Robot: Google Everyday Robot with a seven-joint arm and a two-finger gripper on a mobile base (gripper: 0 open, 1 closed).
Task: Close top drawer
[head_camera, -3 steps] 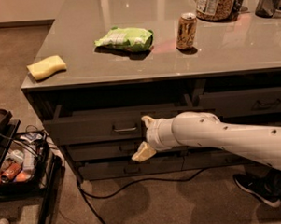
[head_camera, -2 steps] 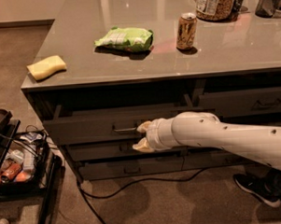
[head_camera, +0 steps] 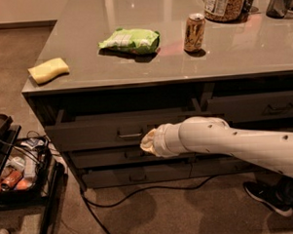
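Top drawer [head_camera: 89,135]: under counter's [head_camera: 241,54] front edge, left half; partly out, so you have pushing left. Gripper [head_camera: 148,141]: at its front, beside handle [head_camera: 130,135]; closed.

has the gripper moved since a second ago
Yes. The gripper has shifted slightly against the top drawer front, now just right of its silver handle.

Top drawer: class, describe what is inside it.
The top drawer stands slightly open under the countertop. Only a dark strip behind its front shows, with no contents discernible. The overhang covers the rest. The end effector sits at its front, beside the handle.
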